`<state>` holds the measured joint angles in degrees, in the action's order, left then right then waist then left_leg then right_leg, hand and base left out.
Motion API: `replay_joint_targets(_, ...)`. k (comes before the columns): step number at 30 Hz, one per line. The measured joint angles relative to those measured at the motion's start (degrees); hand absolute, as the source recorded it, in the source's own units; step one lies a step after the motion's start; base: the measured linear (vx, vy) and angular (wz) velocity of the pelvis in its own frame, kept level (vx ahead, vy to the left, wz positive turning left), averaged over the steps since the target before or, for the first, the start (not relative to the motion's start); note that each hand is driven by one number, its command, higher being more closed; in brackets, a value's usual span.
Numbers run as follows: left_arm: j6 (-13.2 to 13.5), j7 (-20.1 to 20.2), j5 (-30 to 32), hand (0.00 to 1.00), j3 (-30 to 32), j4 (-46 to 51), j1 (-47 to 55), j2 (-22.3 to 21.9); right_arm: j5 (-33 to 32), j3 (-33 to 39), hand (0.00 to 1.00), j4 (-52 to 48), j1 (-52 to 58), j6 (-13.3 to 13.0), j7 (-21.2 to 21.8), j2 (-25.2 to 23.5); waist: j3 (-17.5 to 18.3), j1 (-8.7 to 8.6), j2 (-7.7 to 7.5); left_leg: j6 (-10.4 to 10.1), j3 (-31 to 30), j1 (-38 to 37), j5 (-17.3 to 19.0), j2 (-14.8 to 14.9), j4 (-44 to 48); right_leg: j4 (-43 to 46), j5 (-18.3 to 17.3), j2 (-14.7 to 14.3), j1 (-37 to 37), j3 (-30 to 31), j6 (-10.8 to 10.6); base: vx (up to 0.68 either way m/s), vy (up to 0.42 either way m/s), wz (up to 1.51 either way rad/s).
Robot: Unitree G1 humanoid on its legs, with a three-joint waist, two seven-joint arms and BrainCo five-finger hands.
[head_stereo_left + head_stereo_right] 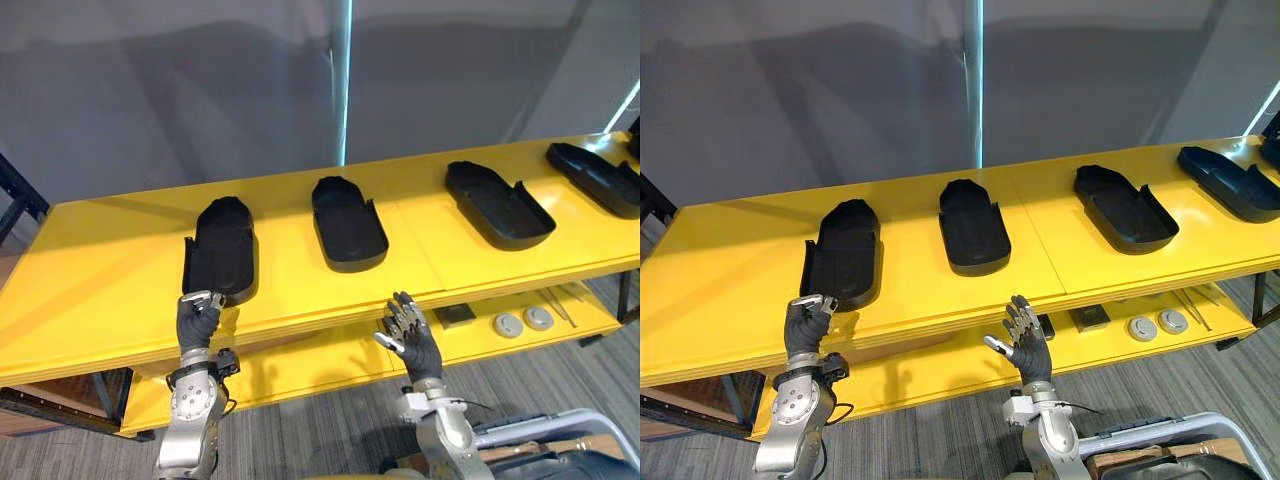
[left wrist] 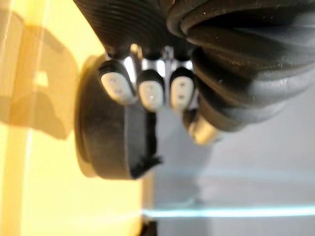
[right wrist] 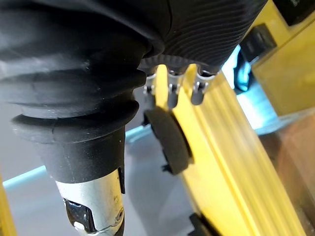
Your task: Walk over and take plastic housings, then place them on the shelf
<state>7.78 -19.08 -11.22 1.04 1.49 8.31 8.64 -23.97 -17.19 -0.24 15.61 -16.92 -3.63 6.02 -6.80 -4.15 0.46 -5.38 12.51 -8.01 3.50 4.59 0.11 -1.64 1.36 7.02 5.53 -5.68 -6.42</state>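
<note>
Left hand [image 1: 198,322]: fingers [image 2: 150,93] are curled in, tips turned back toward the palm. Nothing is seen clasped in them. They are placed right at the near end of the leftmost plastic housing [image 1: 220,250]; contact with its rim cannot be confirmed.

Right hand [image 1: 412,338]: fingers [image 3: 171,92] are held straight and spread, pointing up, with nothing held. The hand is positioned in front of the near edge of the yellow top board [image 1: 100,290], just below the second housing [image 1: 348,222] and apart from it.

Five black, open, tub-shaped housings are laid in a row on the top board, hollow side up and well apart from one another. The third housing [image 1: 498,205] and the fourth housing [image 1: 595,178] are set to the robot's right.

On the lower yellow board [image 1: 330,365], a dark square piece [image 1: 455,315] and two round grey discs [image 1: 508,324] are seen, near one another, to the right of the right hand.

A grey wall [image 1: 150,80] is noted behind the table, and grey carpet [image 1: 330,430] below it.
</note>
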Motion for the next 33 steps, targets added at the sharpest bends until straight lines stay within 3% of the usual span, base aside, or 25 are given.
replay_joint_targets(8, -0.23, -0.98, -0.07, 1.0, 1.18, -5.56, -2.39, 0.06, -0.01, 1.95, 0.0, 0.0, -0.03, 0.0, 1.18, 0.21, -1.04, -0.13, 0.09, 0.0, 0.76, -0.57, 0.01, -0.06, -0.25, 0.1, 0.16, -0.04, -0.2, 1.04, -0.05, 0.0, 0.003, -0.05)
replay_joint_targets(17, -0.1, -2.62, -0.1, 1.0, 2.69, -12.6, -5.87, 2.27, -0.04, 2.43, 0.0, -0.01, 0.11, 1.06, 2.39, 1.03, -1.98, -1.47, 0.71, -0.01, 2.12, -1.01, 0.02, 0.03, -0.56, 0.09, 0.26, -0.17, -0.55, 2.23, -0.04, 0.0, 0.0, -0.07)
replay_joint_targets(26, 4.06, -4.25, -1.95, 1.0, 2.7, -22.7, -11.62, 5.08, -0.04, 2.35, 0.0, -0.02, 0.58, 1.2, 4.35, 2.25, -2.0, -2.34, 0.7, -0.08, 2.74, -1.36, 0.06, 0.39, -0.52, -0.13, 0.56, -0.23, -0.47, 2.91, 0.2, -0.01, -0.004, -0.03)
replay_joint_targets(33, 4.35, -4.47, -4.67, 1.0, 2.71, -28.52, -16.72, 7.14, -0.09, 1.85, 0.0, -0.07, 0.53, 1.67, 4.99, 2.93, -2.42, -2.9, 0.27, -0.23, 3.85, -1.85, 0.15, 0.34, -0.54, -0.79, 1.33, -0.26, -0.49, 4.24, 0.18, -0.02, 0.0, -0.1)
